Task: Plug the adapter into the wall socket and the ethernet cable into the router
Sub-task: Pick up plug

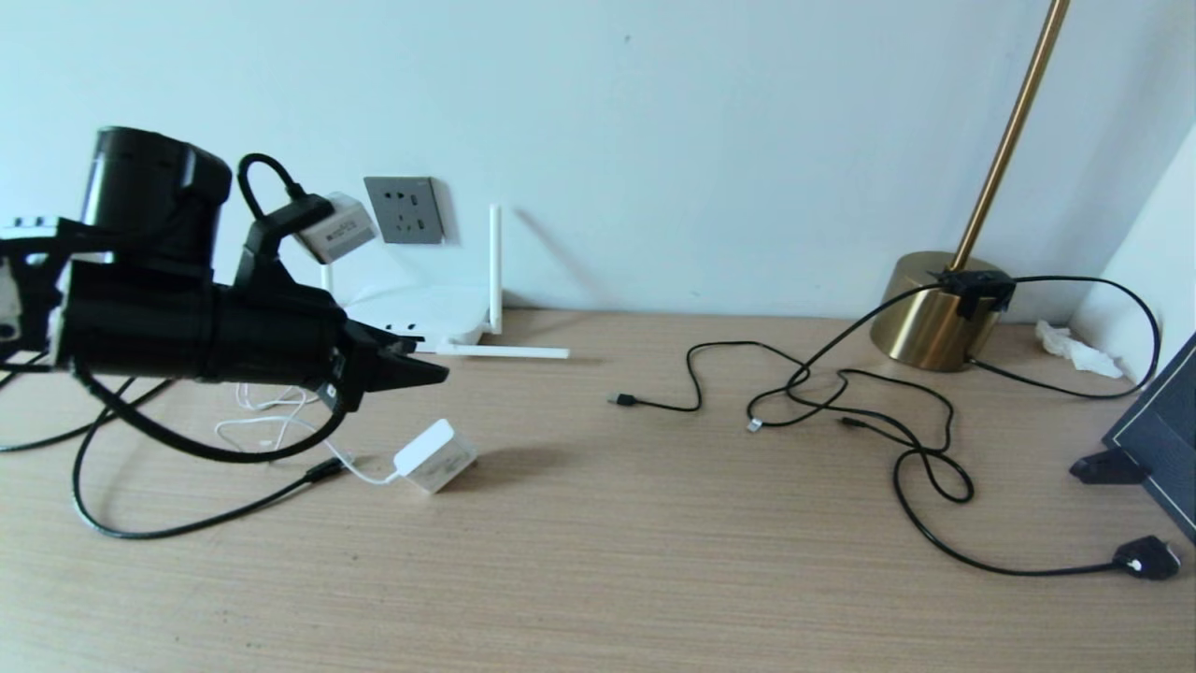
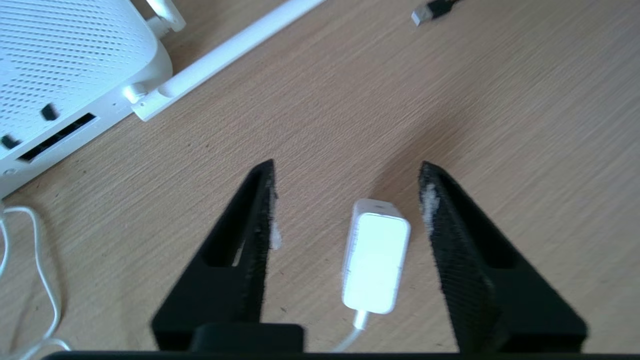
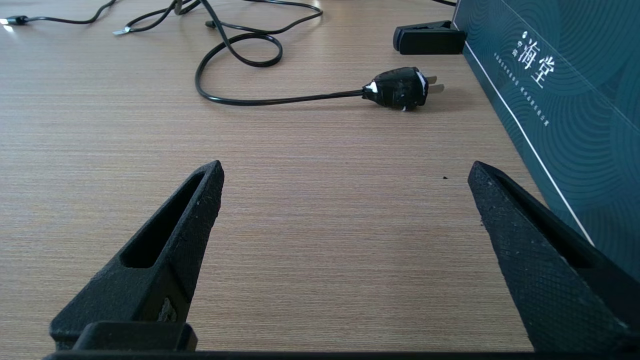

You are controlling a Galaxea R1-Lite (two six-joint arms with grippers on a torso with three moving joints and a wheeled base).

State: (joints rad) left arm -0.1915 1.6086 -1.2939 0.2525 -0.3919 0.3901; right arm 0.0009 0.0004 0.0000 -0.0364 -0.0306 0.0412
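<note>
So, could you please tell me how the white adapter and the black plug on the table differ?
The adapter is a white rounded block on a thin white cord; the black plug is dark, with bare metal prongs, on a black cable. The adapter lies beneath the left gripper, whose jaws stand open above it; the plug lies untouched beyond the open right gripper. Both rest unplugged on the table.

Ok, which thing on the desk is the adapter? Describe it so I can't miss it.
Start at the grey wall socket and the white router below it. Nearer the camera, under the left claw, lies the adapter: a small white rounded block with a thin white cord, unlike the black cables around it.
</note>
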